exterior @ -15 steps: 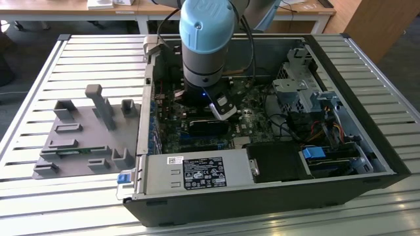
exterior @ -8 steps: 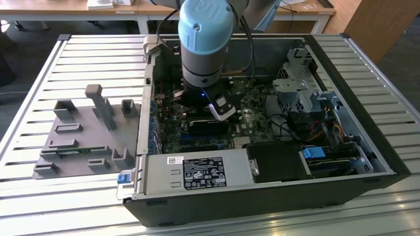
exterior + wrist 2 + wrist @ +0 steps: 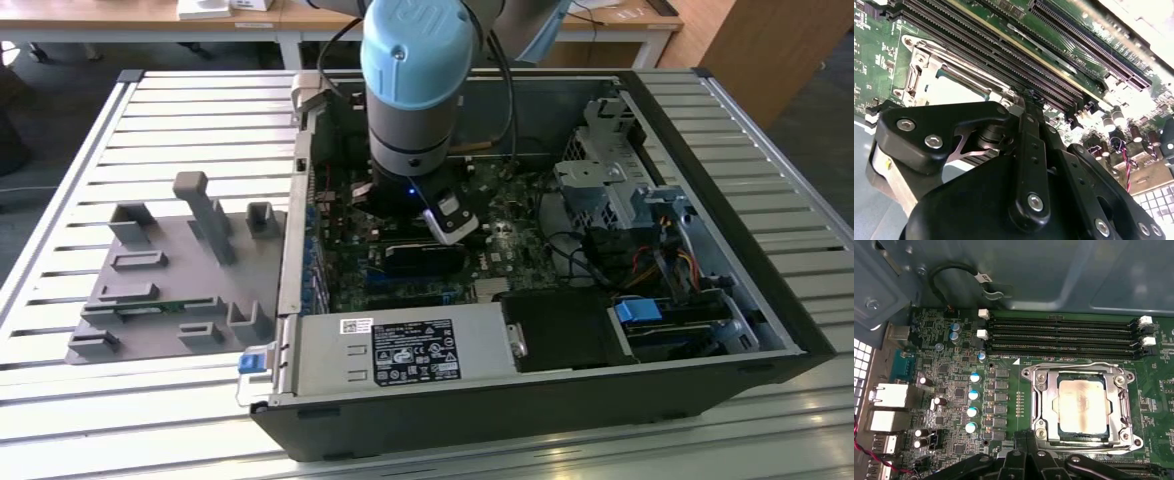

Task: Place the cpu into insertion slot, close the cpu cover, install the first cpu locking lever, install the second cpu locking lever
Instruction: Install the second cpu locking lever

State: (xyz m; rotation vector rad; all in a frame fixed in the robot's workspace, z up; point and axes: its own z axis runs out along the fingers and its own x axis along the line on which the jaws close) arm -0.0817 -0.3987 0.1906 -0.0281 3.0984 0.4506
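Note:
The cpu (image 3: 1081, 405) lies flat in the insertion slot (image 3: 1130, 440) on the green board, its dull silver top showing. The cpu cover (image 3: 1041, 405), a silvery frame, lies down around it, and the chip shows through its window. A thin wire lever (image 3: 1074, 365) runs along the socket edge nearest the long black slots. My gripper (image 3: 1025, 437) is shut with nothing between its fingers, its tips hovering just off one socket edge. In the second wrist view the gripper (image 3: 1027, 97) points beside the cover (image 3: 919, 75) and cpu (image 3: 951, 90). In the exterior view the gripper (image 3: 447, 228) reaches down into the open case.
Long black memory slots (image 3: 1064, 337) run beside the socket. Blue-topped capacitors (image 3: 974, 395) and rear ports (image 3: 889, 395) stand close by. A black cable (image 3: 954, 272) loops along the case wall. A power supply (image 3: 400, 350) and drive cage (image 3: 601, 190) fill the case. A grey fixture plate (image 3: 174, 290) lies outside.

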